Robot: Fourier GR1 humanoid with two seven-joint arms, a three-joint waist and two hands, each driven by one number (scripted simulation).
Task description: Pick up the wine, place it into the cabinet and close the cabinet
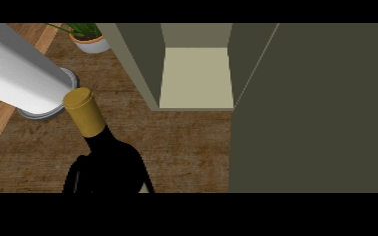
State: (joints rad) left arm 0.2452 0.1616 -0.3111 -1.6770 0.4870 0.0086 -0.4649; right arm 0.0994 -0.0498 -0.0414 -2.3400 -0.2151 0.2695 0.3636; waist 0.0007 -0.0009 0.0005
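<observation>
- The tall olive-green cabinet (199,65) stands on the brown wooden table (184,140); its door (306,110) is swung wide, likely so the bottle can go in, and the pale shelf inside is bare.
- A white cylindrical canister on a grey base (29,80) sits at the left, near a small white pot holding a green plant (88,39).
- The dark glass wine bottle with a gold foil top (100,145) is upright at the lower left, outside the cabinet.
- A black hand (74,177) seems to curl round its body, probably for lifting; which hand cannot be told.

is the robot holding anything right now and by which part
Yes, the wine bottle, by a hand; which hand cannot be told. The wine bottle stands close in view, and a black hand's fingers show on both sides of its dark body.
</observation>
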